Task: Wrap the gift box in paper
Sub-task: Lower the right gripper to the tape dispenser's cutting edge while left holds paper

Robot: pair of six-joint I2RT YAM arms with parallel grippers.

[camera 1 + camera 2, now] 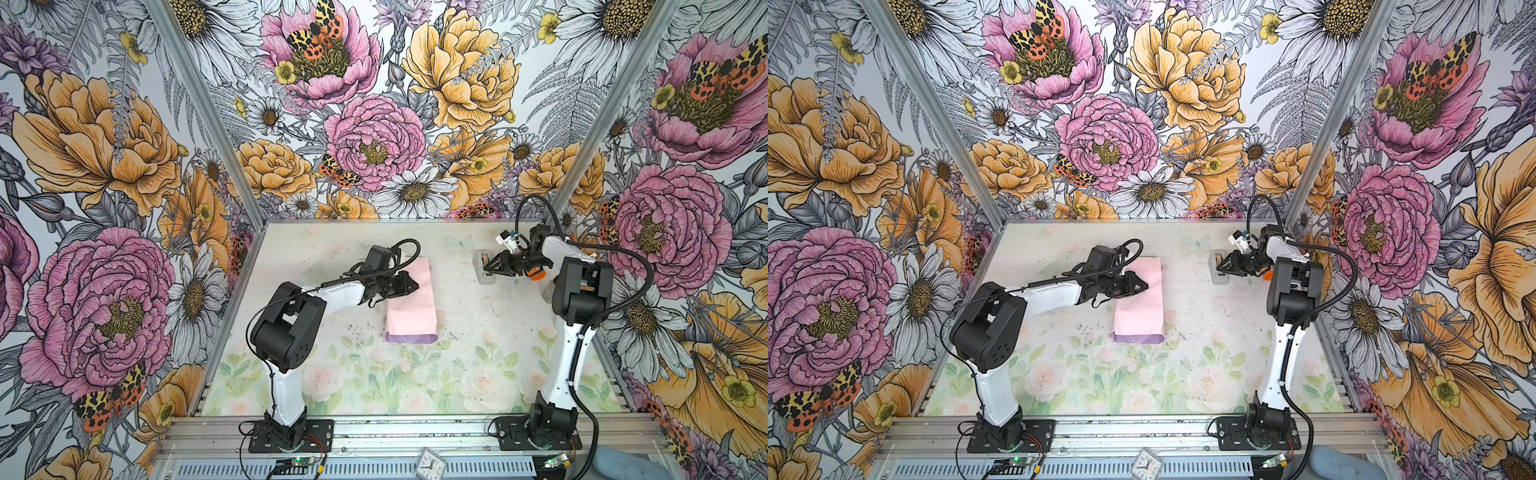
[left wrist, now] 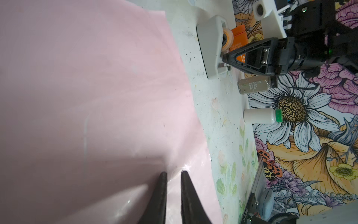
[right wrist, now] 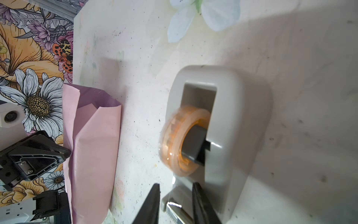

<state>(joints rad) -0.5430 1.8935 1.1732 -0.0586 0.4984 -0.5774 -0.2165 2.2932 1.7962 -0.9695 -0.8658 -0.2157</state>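
Pink paper (image 1: 409, 299), long axis running near to far, lies mid-table, left of the right gripper (image 3: 176, 187), whose half-open, empty jaws straddle the tape dispenser (image 3: 232, 116) at its cutter. The left gripper (image 2: 173, 172), barely parted, rests on the paper. The gift box is hidden.

Bright, even light, soft shadows; the tape roll (image 3: 173, 133) is blurred.
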